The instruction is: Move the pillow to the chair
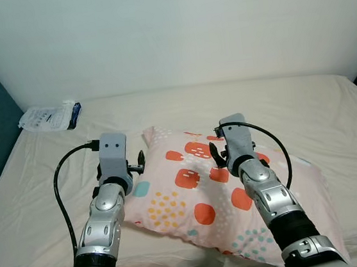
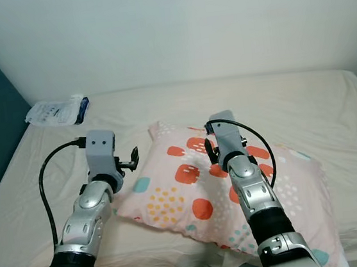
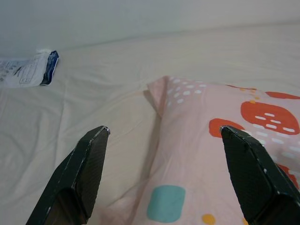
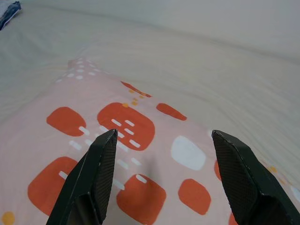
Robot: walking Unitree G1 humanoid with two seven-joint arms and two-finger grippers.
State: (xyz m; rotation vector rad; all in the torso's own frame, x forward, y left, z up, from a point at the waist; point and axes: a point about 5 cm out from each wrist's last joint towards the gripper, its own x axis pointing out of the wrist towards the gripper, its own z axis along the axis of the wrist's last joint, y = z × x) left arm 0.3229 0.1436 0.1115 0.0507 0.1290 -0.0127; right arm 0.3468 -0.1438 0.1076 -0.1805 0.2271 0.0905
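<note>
Pillow (image 1: 217, 193) lies on the bed (image 1: 332, 122) near its front edge, not lifted. Left pincer (image 3: 164, 136) and right pincer (image 4: 161, 138) both spread wide, empty, over it. Grasp and carry to chair all left

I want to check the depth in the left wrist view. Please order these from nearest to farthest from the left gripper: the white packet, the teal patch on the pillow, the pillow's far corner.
From the left gripper:
1. The teal patch on the pillow, just under the open fingers.
2. The pillow's far corner, further ahead on the bed.
3. The white packet, far off, near the wall.
</note>
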